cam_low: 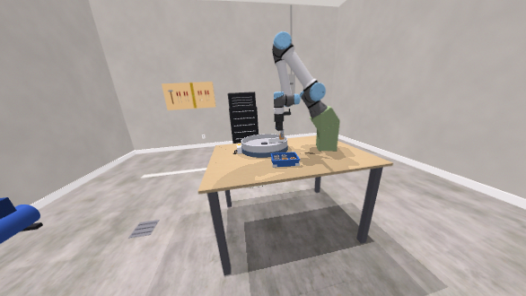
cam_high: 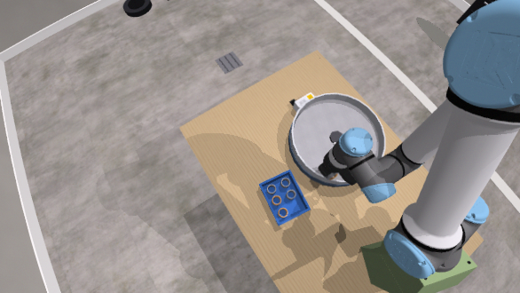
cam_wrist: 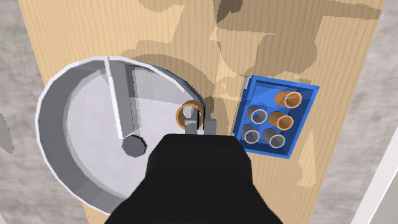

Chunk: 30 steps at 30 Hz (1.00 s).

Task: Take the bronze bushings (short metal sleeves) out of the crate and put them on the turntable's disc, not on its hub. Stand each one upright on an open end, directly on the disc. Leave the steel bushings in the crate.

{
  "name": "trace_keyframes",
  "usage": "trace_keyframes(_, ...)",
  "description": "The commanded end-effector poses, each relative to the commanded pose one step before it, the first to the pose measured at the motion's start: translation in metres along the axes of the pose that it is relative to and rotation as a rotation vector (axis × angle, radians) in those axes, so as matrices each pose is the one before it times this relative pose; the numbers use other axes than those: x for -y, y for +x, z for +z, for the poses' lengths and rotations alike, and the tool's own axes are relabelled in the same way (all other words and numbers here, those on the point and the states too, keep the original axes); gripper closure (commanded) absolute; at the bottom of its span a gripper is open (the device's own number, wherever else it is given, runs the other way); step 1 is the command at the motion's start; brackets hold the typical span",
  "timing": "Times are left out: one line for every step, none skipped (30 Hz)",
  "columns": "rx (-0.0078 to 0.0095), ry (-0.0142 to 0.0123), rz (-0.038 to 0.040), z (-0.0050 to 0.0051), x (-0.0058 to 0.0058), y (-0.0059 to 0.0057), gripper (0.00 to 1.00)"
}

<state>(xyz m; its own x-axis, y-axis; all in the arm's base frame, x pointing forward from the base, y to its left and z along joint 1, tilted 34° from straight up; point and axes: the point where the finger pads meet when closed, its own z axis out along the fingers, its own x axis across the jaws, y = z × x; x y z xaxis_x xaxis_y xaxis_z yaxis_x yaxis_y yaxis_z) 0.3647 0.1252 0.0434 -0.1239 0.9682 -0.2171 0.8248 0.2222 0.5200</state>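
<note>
From the top view, the gripper [cam_high: 328, 174] was hidden under the wrist, held over the near inner edge of the turntable's disc [cam_high: 311, 129], with the blue crate [cam_high: 266, 188] just beside the turntable on the table [cam_high: 231, 133]; five rings were counted in the crate, their colours hard to separate there. In the exterior view, the arm was seen reaching down onto the turntable [cam_low: 251, 145] with a small bronze speck at its tip. In the wrist view, the jaws were narrowed on the wall of one bronze bushing [cam_wrist: 190, 114], held upright just inside the rim; the disc bore no bushing, and the hub [cam_wrist: 133, 147] stood apart. Two bronze bushings [cam_wrist: 289, 99] and three steel bushings [cam_wrist: 257, 115] remained in the crate. By this reckoning, the first placement was under way and two remained.
</note>
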Motion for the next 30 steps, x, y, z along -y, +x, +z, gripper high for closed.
trace_keyframes(-0.0118,0.00375,-0.00808,-0.00002,-0.00125,-0.02365,1.0)
trace_keyframes(-0.00001,-0.00001,0.00001,0.0,-0.00043,-0.00382,1.0)
trace_keyframes(0.0,0.0,0.0,0.0,0.0,0.0,1.0)
trace_keyframes(0.0,0.0,0.0,0.0,0.0,0.0,1.0)
trace_keyframes(-0.00001,0.0,0.00001,0.00001,-0.00043,-0.00382,1.0)
trace_keyframes(-0.00001,-0.00001,0.00001,0.0,-0.00042,-0.00382,1.0)
trace_keyframes(0.0,-0.00002,0.00001,0.0,-0.00042,-0.00381,1.0)
trace_keyframes(0.0,-0.00002,0.00001,0.0,-0.00042,-0.00381,1.0)
trace_keyframes(-0.00001,0.0,0.00001,0.00001,-0.00043,-0.00381,1.0)
trace_keyframes(-0.00001,-0.00001,0.00001,0.00001,-0.00043,-0.0038,1.0)
trace_keyframes(0.0,-0.00002,0.00001,0.0,-0.00042,-0.0038,1.0)
trace_keyframes(0.0,-0.00003,0.00001,0.0,-0.00042,-0.00379,1.0)
trace_keyframes(-0.00001,0.0,0.00001,0.00001,-0.00043,-0.00379,1.0)
trace_keyframes(-0.00001,-0.00001,0.00001,0.00001,-0.00043,-0.00378,1.0)
trace_keyframes(0.00033,-0.00089,0.00002,-0.00004,-0.001,-0.004,1.0)
trace_keyframes(0.00036,-0.0009,0.00001,-0.00005,-0.001,-0.004,1.0)
trace_keyframes(0.00039,-0.0009,-0.00001,-0.00005,-0.00102,-0.00402,1.0)
trace_keyframes(0.00039,-0.00084,-0.00003,-0.00005,-0.00098,-0.00401,1.0)
trace_keyframes(0.00036,-0.00072,-0.00004,-0.00005,-0.00089,-0.00397,1.0)
trace_keyframes(0.0,0.0,0.0,0.0,0.0,0.0,1.0)
trace_keyframes(0.0,0.0,0.0,0.0,0.0,0.0,1.0)
trace_keyframes(0.00038,-0.00072,-0.00005,-0.00005,-0.00088,-0.00397,1.0)
trace_keyframes(0.00044,-0.00081,-0.00007,-0.00006,-0.00095,-0.004,1.0)
trace_keyframes(0.00006,0.00003,-0.00004,0.0,-0.0004,-0.00374,1.0)
trace_keyframes(0.00006,0.00002,-0.00004,0.0,-0.0004,-0.00372,1.0)
trace_keyframes(0.00006,0.00001,-0.00004,0.0,-0.00039,-0.00371,1.0)
trace_keyframes(0.00006,0.00003,-0.00004,0.0,-0.00039,-0.00369,1.0)
trace_keyframes(0.00005,0.00003,-0.00004,0.0,-0.00039,-0.00368,1.0)
trace_keyframes(0.00006,0.00002,-0.00004,0.0,-0.00039,-0.00365,1.0)
trace_keyframes(0.00006,0.00001,-0.00004,-0.00001,-0.00038,-0.00363,1.0)
